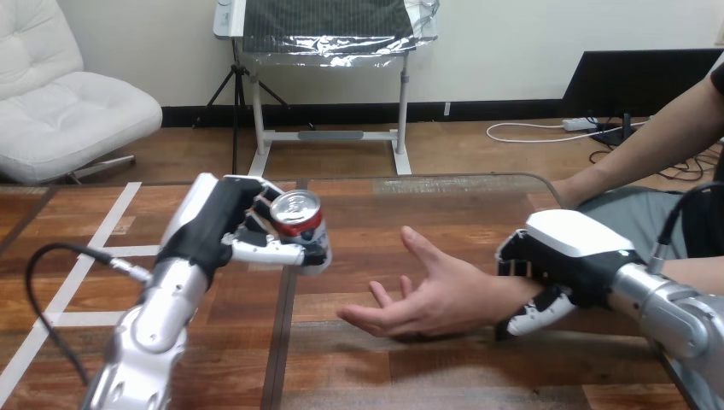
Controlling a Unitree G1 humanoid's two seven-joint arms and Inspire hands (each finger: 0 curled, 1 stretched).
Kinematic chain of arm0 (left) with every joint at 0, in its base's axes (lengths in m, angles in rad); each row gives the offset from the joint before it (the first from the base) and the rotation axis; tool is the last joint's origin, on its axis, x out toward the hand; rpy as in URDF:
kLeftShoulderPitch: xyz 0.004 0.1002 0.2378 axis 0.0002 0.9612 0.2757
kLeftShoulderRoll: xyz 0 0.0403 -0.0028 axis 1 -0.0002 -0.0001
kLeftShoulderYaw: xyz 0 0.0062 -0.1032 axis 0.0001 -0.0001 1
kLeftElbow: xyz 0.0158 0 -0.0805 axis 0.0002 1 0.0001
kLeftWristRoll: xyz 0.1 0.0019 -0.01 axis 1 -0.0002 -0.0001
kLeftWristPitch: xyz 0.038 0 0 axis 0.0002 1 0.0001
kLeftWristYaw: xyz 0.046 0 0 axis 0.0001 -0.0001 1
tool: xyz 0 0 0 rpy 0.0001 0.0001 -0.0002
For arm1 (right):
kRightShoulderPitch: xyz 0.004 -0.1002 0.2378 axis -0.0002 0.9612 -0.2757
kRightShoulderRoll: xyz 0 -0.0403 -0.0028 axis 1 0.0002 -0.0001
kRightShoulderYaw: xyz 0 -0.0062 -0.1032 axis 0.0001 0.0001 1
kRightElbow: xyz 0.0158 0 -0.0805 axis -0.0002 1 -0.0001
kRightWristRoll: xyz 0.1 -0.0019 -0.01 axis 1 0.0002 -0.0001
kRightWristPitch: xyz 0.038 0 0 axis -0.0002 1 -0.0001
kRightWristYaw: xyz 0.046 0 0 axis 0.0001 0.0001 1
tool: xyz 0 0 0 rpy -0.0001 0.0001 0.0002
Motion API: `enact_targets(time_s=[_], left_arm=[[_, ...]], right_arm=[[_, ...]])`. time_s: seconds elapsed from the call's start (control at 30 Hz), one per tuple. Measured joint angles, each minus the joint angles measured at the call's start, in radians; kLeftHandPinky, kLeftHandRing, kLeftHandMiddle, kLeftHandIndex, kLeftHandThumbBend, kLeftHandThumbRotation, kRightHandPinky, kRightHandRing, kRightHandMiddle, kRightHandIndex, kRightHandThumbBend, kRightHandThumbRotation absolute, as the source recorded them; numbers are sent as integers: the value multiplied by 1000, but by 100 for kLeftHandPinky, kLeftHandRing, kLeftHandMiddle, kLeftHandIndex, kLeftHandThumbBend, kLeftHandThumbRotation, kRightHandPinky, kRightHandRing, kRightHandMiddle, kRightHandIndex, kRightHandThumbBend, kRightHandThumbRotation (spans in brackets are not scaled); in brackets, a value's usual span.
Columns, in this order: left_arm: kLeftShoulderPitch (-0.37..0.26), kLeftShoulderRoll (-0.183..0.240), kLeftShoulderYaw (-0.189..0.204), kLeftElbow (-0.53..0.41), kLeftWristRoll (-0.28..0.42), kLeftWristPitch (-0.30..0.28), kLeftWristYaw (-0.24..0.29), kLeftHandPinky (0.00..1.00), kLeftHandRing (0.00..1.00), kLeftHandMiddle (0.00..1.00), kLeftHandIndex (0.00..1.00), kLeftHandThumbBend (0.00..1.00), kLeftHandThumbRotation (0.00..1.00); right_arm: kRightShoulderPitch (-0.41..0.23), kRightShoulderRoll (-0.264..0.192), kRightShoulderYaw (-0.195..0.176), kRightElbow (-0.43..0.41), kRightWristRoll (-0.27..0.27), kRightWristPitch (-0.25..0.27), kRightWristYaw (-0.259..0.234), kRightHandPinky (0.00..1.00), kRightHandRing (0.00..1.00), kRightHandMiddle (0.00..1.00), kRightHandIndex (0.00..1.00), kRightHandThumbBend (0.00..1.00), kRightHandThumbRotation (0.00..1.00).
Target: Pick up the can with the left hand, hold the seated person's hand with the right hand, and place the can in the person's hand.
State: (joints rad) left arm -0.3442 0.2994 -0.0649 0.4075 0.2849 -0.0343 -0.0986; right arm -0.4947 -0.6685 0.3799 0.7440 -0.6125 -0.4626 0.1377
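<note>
A red can with a silver top is held upright above the table's middle left, with my left hand shut on it from the left side. The person's hand lies thumb up and open on the table, a little right of and nearer than the can. My right hand is wrapped round the person's wrist, fingers over the top and thumb curled underneath. A gap of table separates the can from the person's fingertips.
The wooden table has a glassy top with its far edge behind the can. The person's other arm comes in at the upper right, resting near the table's far right corner.
</note>
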Motion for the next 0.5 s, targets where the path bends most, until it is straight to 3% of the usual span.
enact_targets(time_s=[0.5], left_arm=[[-77,-48,-31,92,7,-8,24,28,33,37,42,69,0]], right_arm=[[-4,29,0,-37,19,17,19,31,35,40,41,67,30]])
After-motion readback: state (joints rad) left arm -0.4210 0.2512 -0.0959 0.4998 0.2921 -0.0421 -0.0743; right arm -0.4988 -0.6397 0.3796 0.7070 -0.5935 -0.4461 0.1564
